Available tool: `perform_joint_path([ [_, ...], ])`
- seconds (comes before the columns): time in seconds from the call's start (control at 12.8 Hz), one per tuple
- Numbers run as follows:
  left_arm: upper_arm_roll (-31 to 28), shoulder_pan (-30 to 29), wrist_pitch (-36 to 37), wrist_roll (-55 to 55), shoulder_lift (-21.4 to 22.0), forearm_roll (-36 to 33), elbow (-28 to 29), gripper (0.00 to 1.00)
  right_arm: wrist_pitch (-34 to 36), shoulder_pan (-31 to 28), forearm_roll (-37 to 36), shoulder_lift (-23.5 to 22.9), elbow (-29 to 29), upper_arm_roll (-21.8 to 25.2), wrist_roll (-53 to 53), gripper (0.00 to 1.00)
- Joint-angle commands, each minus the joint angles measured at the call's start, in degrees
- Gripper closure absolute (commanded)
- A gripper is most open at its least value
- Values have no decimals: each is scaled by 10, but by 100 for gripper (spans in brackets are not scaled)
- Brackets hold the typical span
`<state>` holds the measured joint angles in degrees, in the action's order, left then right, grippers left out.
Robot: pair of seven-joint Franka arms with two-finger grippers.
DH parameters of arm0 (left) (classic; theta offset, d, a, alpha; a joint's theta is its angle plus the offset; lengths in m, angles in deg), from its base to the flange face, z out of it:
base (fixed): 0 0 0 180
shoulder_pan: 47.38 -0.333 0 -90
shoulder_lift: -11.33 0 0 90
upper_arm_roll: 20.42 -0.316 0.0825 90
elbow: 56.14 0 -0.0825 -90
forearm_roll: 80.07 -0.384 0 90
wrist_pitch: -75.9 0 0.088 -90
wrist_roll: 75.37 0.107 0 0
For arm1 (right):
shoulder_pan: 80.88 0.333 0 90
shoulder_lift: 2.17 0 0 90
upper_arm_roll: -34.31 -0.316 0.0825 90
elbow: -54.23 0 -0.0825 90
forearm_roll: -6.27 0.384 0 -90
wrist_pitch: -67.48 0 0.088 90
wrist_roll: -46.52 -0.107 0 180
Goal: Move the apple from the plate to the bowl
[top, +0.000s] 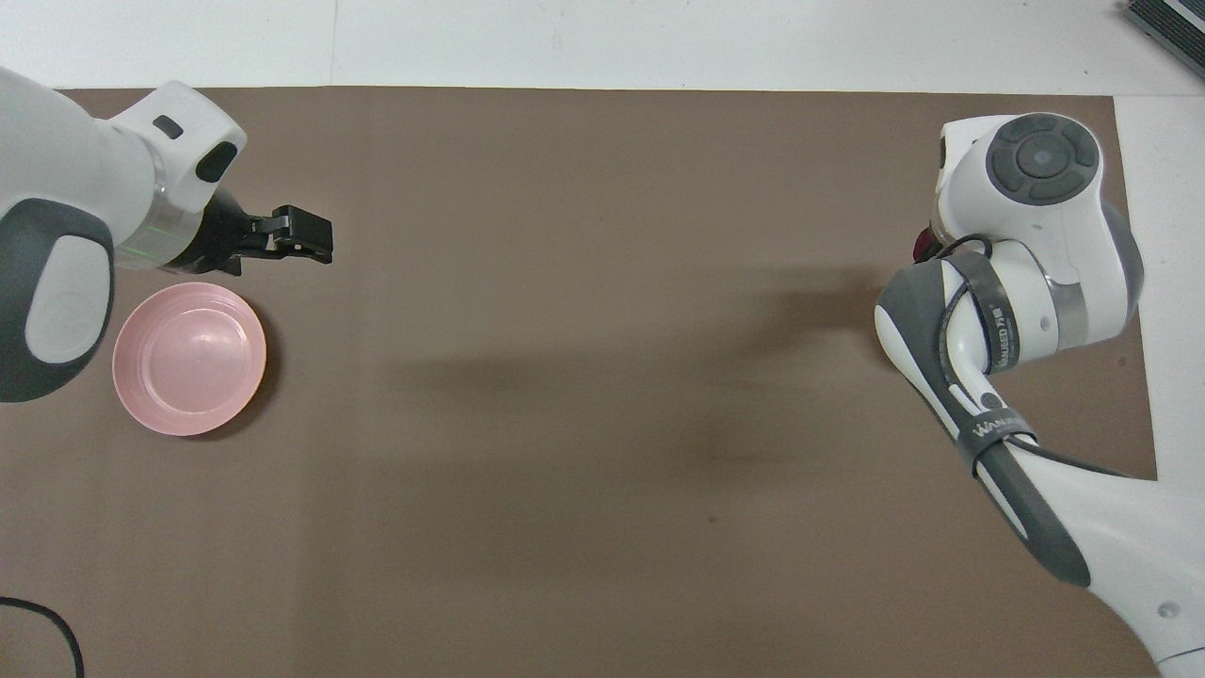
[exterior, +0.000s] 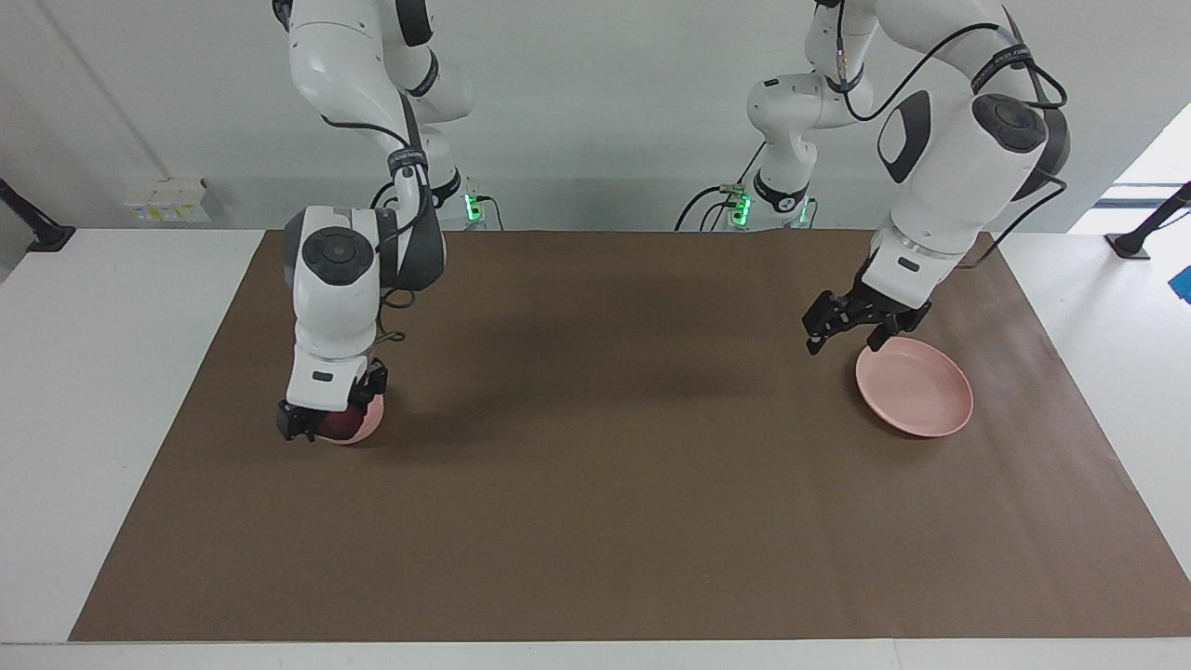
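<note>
The pale pink plate [exterior: 916,389] lies toward the left arm's end of the table with nothing on it; it also shows in the overhead view [top: 188,360]. My left gripper [exterior: 845,342] hangs open and empty high above the plate's rim nearer the robots [top: 315,240]. The small pink bowl [exterior: 370,421] sits toward the right arm's end. The dark red apple [exterior: 341,425] is in the bowl, between the fingers of my right gripper [exterior: 335,421], which slants down toward it. In the overhead view the right arm hides the bowl; only a sliver of the apple [top: 923,247] shows.
A brown mat [exterior: 595,484] covers the white table. The arm bases with cables stand at the robots' edge.
</note>
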<state>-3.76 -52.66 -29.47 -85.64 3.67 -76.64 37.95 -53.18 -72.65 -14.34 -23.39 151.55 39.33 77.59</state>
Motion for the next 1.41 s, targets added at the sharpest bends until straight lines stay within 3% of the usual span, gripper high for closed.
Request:
perform_joint_path([
  [0.0, 4, -47, 52, 107, 42, -11, 10, 0, -6, -8, -14, 9, 43, -5, 21, 100],
  [0.31, 3, -55, 137, 111, 45, -11, -54, 0, -7, -20, -13, 11, 62, -5, 59, 100],
  [0.78, -24, -56, 157, 111, 62, -11, -54, 0, -33, -30, -11, 14, 86, -5, 62, 97],
  [0.86, -36, -55, 164, 111, 62, -11, -54, 0, -33, -30, -9, 14, 86, -5, 60, 83],
  [1.18, -37, -54, 166, 111, 64, -11, -55, 0, -32, -29, -4, 12, 86, -5, 55, 8],
  [1.25, -38, -56, 166, 112, 65, -11, -54, 0, -30, -29, -4, 12, 85, -5, 55, 0],
  [1.33, -40, -57, 168, 113, 66, -11, -54, 0, -26, -28, -3, 11, 82, -5, 55, 0],
])
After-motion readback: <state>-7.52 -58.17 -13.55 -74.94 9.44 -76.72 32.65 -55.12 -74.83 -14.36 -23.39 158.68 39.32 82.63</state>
